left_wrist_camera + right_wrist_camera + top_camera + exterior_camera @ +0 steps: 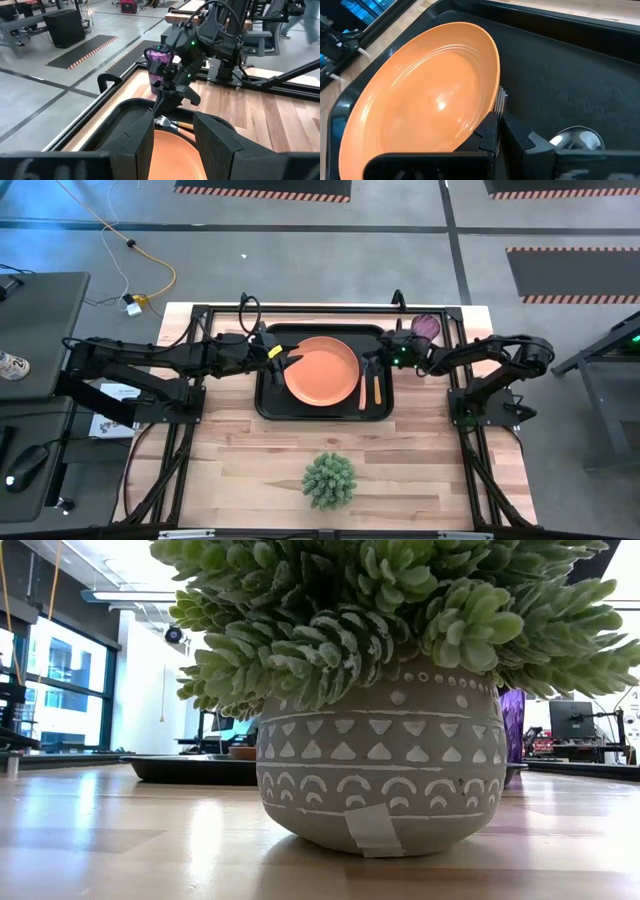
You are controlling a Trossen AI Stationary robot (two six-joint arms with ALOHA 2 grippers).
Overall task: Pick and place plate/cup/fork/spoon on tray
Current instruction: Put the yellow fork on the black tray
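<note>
Fork (499, 102): slim, silver tines showing, lying on the tray (385, 408) just beside the plate's rim, w/ the right gripper (497, 131) fingers pinched shut on it, tines pointing fwd past the tips. Plate (321, 370): orange, round, sits inside tray, about at centre. Spoon (577, 140): silver bowl on tray floor next to the fork, on the side away from the plate. Cup (425, 328): purple, on bench (240, 470) off the tray's far right corner, not yet on tray. Left gripper (172, 137): at plate's left edge, fingers spread apart, nothing between them. Step in hand, by judgement: setting fork down on tray. To do well: keep fork flat, parallel to spoon, clear of plate rim; open fingers only once it rests fully on tray, then lift straight up so tines aren't dragged. Potted plant (330, 480): near front of bench, well apart from tray. Brands/labels/writing: none legible; a blank bit of tape on the pot (375, 830).
</note>
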